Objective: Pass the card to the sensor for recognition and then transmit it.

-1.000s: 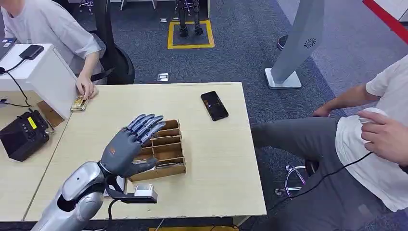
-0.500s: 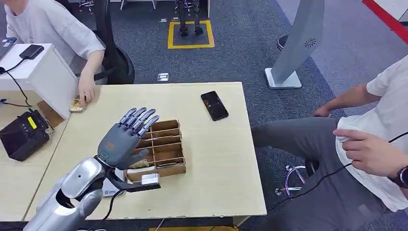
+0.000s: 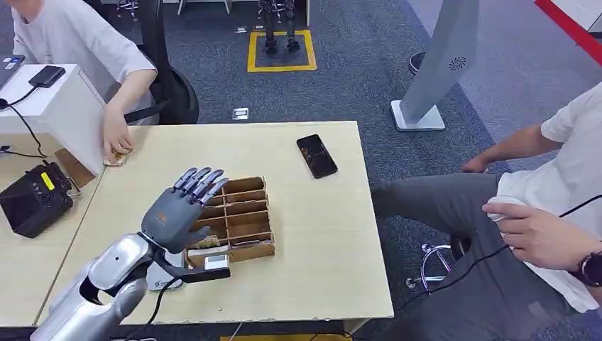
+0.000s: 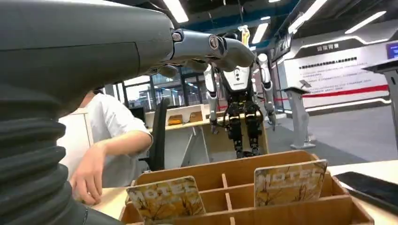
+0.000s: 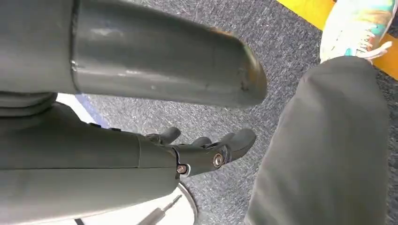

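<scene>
Since the earlier frames left hand (image 3: 177, 213) pulled back toward robot and dropped lower over near-left part of wooden divider box (image 3: 245, 220); person's hand (image 3: 115, 138) at far-left table edge slid onto the card there. Left hand open, fingers spread, holding nothing, hovering above box. Left wrist view: two hotel cards upright in box slots, one nearer (image 4: 166, 199), one further along (image 4: 289, 177). Right hand (image 5: 206, 150) hangs over carpet, fingers loosely apart, nothing held. Black phone (image 3: 316, 155) lies on table (image 3: 319, 249) beyond box. Black device (image 3: 32, 199) on left desk. Second person (image 3: 546, 234) seated at right.
</scene>
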You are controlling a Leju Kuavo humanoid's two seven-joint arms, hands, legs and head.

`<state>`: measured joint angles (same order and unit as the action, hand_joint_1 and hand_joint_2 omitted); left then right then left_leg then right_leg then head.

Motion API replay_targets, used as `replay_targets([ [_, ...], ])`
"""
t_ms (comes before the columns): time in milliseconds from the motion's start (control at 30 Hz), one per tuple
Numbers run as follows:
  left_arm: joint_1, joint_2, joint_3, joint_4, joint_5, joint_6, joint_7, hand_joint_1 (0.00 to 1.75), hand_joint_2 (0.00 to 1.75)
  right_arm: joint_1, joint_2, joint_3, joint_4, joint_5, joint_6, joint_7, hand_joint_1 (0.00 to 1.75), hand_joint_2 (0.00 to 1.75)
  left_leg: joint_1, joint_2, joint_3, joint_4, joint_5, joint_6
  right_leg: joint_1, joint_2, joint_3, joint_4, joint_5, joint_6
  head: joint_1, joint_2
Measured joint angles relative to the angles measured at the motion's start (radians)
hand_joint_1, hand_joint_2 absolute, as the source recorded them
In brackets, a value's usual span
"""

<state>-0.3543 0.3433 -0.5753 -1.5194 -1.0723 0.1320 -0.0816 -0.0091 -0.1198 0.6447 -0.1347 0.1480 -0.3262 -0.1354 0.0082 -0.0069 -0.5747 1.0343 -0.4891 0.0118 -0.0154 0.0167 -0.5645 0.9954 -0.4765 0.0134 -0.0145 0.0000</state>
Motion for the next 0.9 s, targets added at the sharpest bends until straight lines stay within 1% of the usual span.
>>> replay_targets([
  [267, -0.001, 0.006, 0.001, 0.025, -0.008, -0.006, 0.007, 0.00, 1.75, 0.000, 0.000, 0.000, 0.000, -0.001, -0.003, -0.001, 0.00, 0.00, 0.000, 0.000, 0.000, 0.000, 0.000, 0.000, 0.000, 0.000, 0.000, 0.000, 0.000, 0.000, 0.000, 0.000],
  [500, -0.001, 0.006, 0.014, 0.048, 0.010, -0.008, 0.021, 0.00, 1.75, 0.000, 0.000, 0.000, 0.000, -0.001, -0.004, 0.000, 0.00, 0.00, 0.000, 0.000, 0.000, 0.000, 0.000, 0.000, 0.000, 0.000, 0.000, 0.000, 0.000, 0.000, 0.000, 0.000],
  [667, 0.000, 0.004, 0.045, 0.066, 0.053, -0.010, 0.039, 0.00, 1.75, 0.000, 0.000, 0.000, 0.000, -0.001, -0.007, 0.002, 0.00, 0.00, 0.000, 0.000, 0.000, 0.000, 0.000, 0.000, 0.000, 0.000, 0.000, 0.000, 0.000, 0.000, 0.000, 0.000],
  [900, 0.000, 0.001, 0.082, 0.091, 0.063, -0.016, 0.041, 0.00, 1.75, 0.001, 0.000, 0.000, 0.000, -0.003, -0.009, 0.003, 0.00, 0.00, 0.000, 0.000, 0.000, 0.000, 0.000, 0.000, 0.000, 0.000, 0.000, 0.000, 0.000, 0.000, 0.000, 0.000],
])
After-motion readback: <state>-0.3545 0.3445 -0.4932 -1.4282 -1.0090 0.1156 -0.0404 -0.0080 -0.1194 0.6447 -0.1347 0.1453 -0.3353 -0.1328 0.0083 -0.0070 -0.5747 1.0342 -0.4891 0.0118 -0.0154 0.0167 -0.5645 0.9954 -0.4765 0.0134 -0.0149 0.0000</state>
